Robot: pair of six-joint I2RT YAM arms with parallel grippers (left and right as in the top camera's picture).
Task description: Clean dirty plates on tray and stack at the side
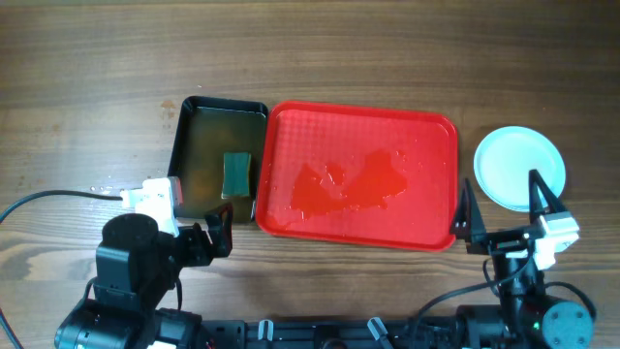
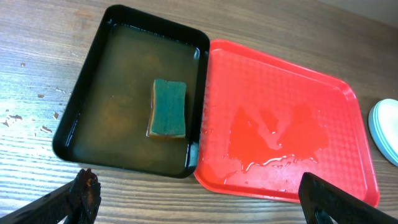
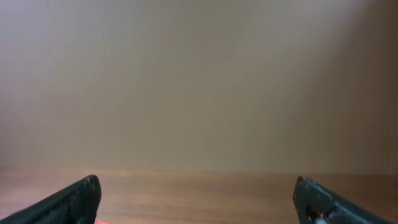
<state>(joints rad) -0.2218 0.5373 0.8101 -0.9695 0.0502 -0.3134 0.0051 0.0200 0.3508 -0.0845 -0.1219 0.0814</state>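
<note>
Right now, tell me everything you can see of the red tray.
The red tray is a large rectangular plastic-looking tray with rounded corners, a raised rim and a fine dotted texture. It lies flat on the wooden table, long side toward the robot. No plate is on it; only a shallow film of water pools around its middle. Its left edge meets the rim of the black tray. The stacked plates lie off its right end, apart from it.
</note>
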